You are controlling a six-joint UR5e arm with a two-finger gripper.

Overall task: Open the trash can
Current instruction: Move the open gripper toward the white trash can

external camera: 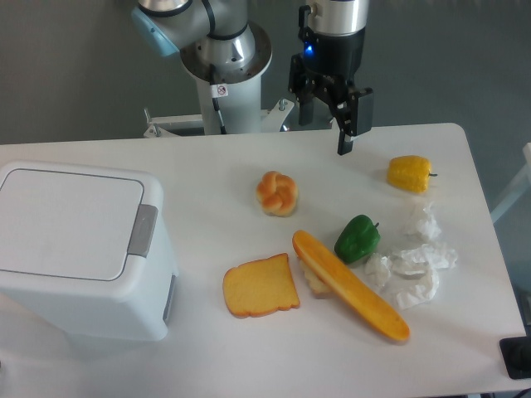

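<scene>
Gripper (326, 124) hanging above the far edge of the table (207, 166), black fingers (345, 123) spread apart with nothing between them, blue light lit on the body above. Well to the left and nearer the camera, trash can (83, 249) standing on the table's left end, lid flat and closed, grey latch (142, 231) on its right side. Far apart from the gripper, no contact between them. Nearest below, knotted bun (277, 193) toward the middle of the table; to the right, yellow pepper (410, 173) near the far right corner. Further forward, green pepper (358, 237) just beside the long baguette (351, 286), toast slice (260, 287) lying flat just left of the baguette. Crumpled white paper (412, 261) bunched right of the green pepper.
</scene>
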